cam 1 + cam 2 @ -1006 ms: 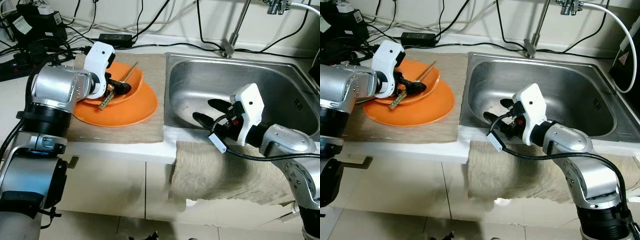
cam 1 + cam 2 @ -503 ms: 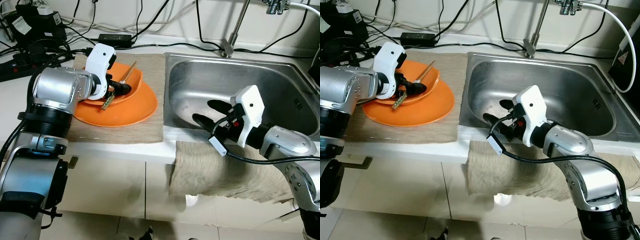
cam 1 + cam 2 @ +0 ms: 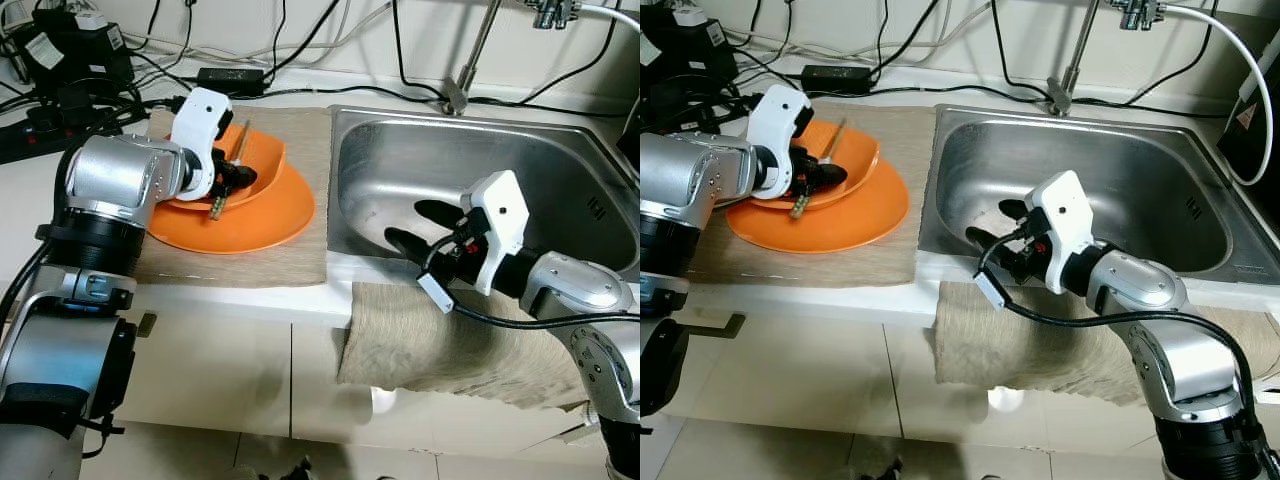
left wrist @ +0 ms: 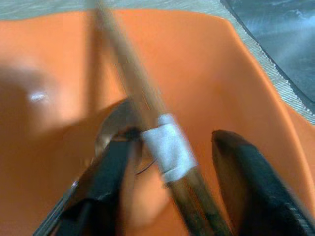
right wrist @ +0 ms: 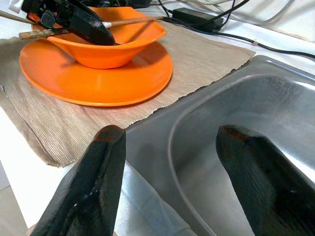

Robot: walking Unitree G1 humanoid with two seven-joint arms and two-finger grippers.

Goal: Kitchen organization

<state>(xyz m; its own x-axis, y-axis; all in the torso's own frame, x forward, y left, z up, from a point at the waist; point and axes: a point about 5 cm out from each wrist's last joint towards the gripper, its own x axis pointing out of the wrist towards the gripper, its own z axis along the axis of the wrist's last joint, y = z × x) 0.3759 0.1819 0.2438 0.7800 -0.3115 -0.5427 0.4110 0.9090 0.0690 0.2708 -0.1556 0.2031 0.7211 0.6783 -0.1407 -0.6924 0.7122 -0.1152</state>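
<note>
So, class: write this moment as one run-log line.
left gripper: over orange bowl, chopsticks between fingers | right gripper: open, over sink
</note>
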